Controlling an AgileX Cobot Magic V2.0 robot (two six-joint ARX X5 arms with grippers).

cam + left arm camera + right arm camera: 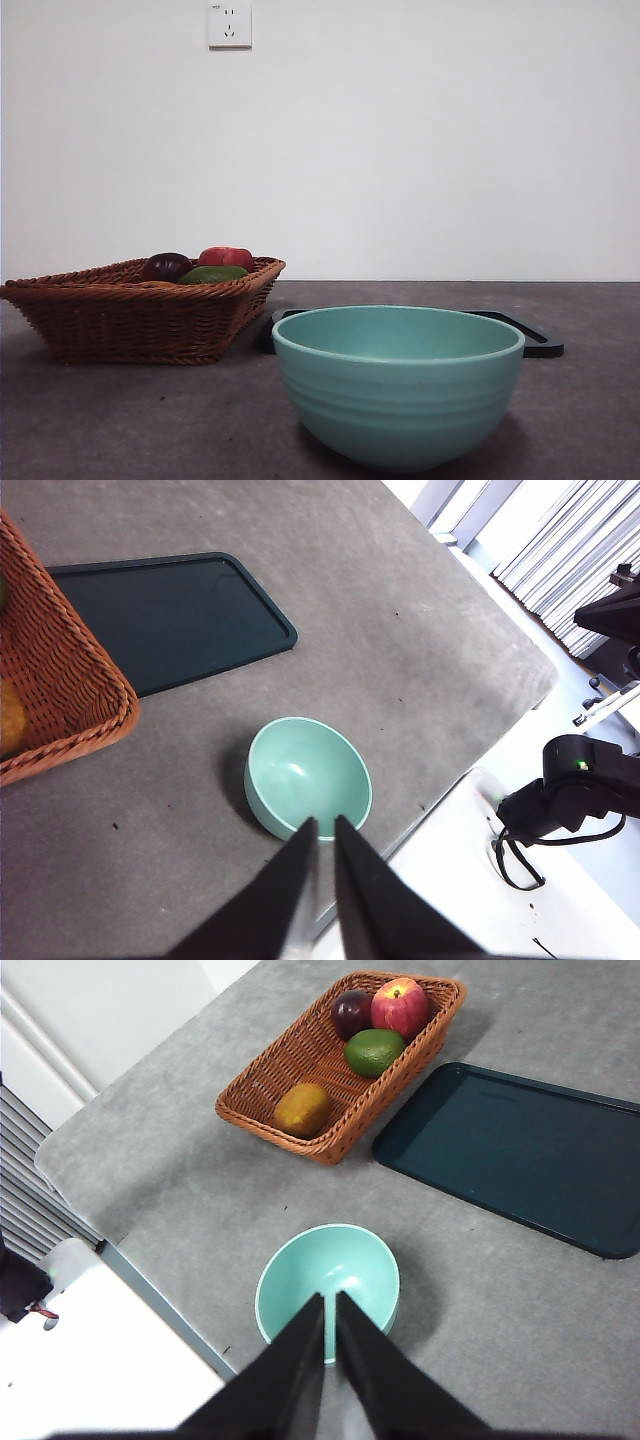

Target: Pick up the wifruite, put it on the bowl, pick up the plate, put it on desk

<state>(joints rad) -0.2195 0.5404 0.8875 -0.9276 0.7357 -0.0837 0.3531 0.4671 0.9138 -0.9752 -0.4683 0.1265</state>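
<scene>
The wifruite, a dull orange-brown oval, lies in the near end of a brown wicker basket; the basket wall hides it in the front view. The mint-teal bowl stands empty on the desk, also seen as the bowl and the bowl. Behind it lies the plate, a flat dark rectangular tray. My left gripper and right gripper both hang high above the bowl, shut and holding nothing.
The basket also holds a dark purple fruit, a red apple and a green fruit. The table's edge runs close to the bowl.
</scene>
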